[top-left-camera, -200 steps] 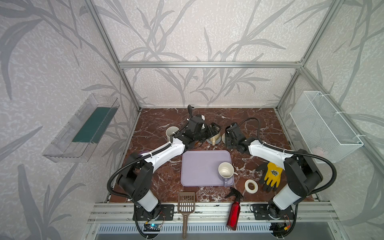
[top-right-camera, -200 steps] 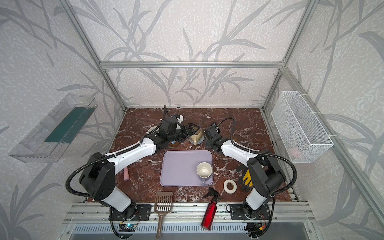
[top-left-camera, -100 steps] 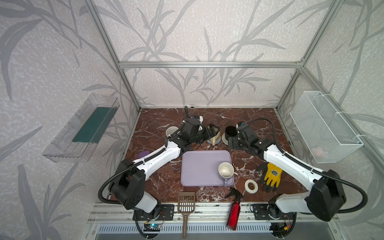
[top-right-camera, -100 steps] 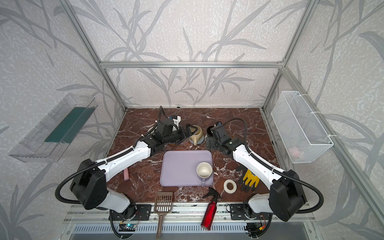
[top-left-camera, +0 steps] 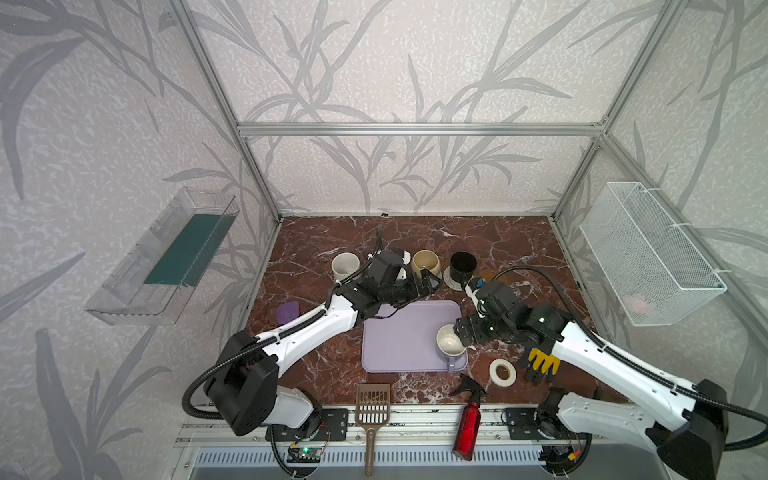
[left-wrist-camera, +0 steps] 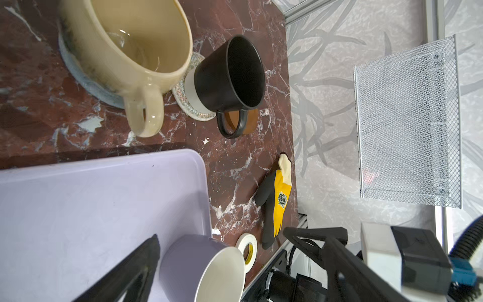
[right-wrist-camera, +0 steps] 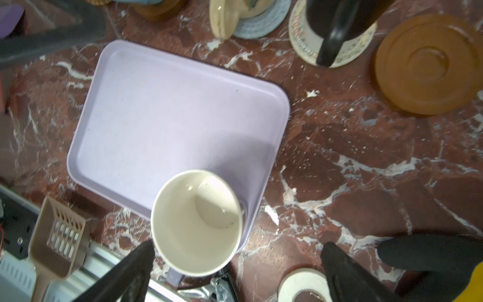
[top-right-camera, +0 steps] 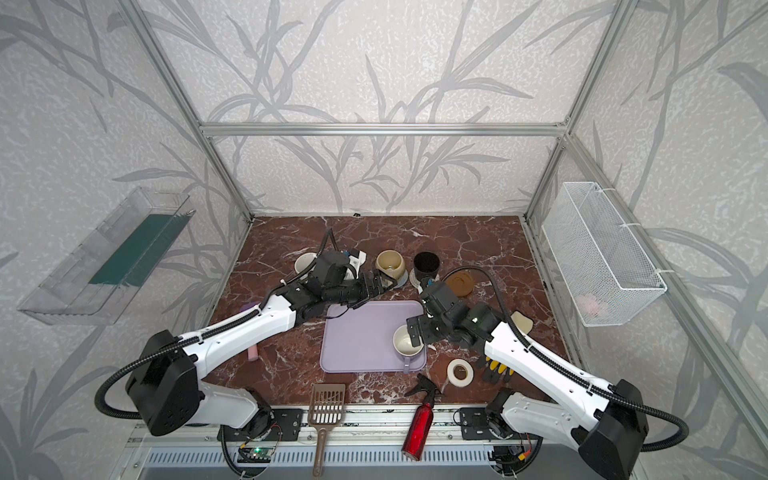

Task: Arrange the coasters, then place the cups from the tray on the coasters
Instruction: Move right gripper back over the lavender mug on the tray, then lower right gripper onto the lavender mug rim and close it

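Observation:
A lavender cup point(top-left-camera: 451, 347) point(right-wrist-camera: 196, 224) stands on the front right corner of the lavender tray point(top-left-camera: 399, 336). My right gripper point(top-left-camera: 462, 332) point(right-wrist-camera: 235, 272) hangs open just above and beside it, and the rim lies near one finger point(right-wrist-camera: 130, 272). My left gripper point(top-left-camera: 428, 284) point(left-wrist-camera: 232, 258) is open over the tray's far edge, near the cream-yellow cup point(top-left-camera: 426, 262) on a grey-blue coaster point(left-wrist-camera: 78, 75). The black cup point(top-left-camera: 462, 266) sits on a cream coaster point(left-wrist-camera: 188, 104). An amber coaster point(top-right-camera: 459, 282) lies bare to its right. A white cup point(top-left-camera: 345, 266) stands at the back left.
A white tape roll point(top-left-camera: 503, 372) and a yellow-black glove point(top-left-camera: 540, 363) lie right of the tray. A red spray bottle point(top-left-camera: 469, 419) and a brown scoop point(top-left-camera: 372, 405) sit at the front edge. A purple spatula point(top-left-camera: 288, 311) lies left. A wire basket point(top-left-camera: 648, 253) hangs on the right wall.
My right gripper has left the black cup at the back and swung forward to the lavender cup on the tray. My left gripper has shifted slightly forward.

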`<state>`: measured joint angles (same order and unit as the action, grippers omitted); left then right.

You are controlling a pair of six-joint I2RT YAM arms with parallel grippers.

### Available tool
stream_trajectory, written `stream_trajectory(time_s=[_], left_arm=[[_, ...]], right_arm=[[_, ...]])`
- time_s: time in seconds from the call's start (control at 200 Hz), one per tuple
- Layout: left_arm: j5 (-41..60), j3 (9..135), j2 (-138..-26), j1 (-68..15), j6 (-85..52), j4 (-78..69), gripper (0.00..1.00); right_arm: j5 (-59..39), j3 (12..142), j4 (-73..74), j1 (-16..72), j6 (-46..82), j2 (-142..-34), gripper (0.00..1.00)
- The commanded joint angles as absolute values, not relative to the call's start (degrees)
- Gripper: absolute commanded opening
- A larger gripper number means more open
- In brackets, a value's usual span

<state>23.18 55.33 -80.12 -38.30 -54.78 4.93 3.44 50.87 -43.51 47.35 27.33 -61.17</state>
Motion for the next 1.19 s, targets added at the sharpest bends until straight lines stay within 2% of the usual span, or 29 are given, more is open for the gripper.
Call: stream_trajectory(time_s=[0.0, 0.215, 0.415, 0.585, 0.925, 1.19], left_arm=[[23.09, 54.02, -77.66, -38.42, -53.7, 6.46, 0.99], [23.27, 52.38, -76.38, -38.68, -53.7, 6.77, 0.99], [24.08, 49.54, -75.14, -38.68, -55.15, 4.48, 0.99], [24.21, 46.89, -73.43, -38.67, -56.45, 4.31, 0.99], [24.59, 40.91, -69.91, -39.09, -58.41, 3.85, 0.99], [25.24, 36.54, -69.52, -40.51, -61.63, -0.02, 1.0]], right_arm=[[4.85, 49.21, -46.37, 51.39, 31.62, -59.5, 0.99], [8.65, 47.47, -44.12, 61.22, 37.66, -62.05, 0.99], [12.99, 46.07, -40.59, 66.39, 41.72, -64.87, 0.99], [16.12, 45.47, -40.64, 67.67, 43.8, -66.92, 0.99], [16.34, 42.3, -36.36, 68.23, 46.85, -69.58, 1.0], [17.7, 41.75, -34.23, 68.6, 47.55, -72.14, 0.87]])
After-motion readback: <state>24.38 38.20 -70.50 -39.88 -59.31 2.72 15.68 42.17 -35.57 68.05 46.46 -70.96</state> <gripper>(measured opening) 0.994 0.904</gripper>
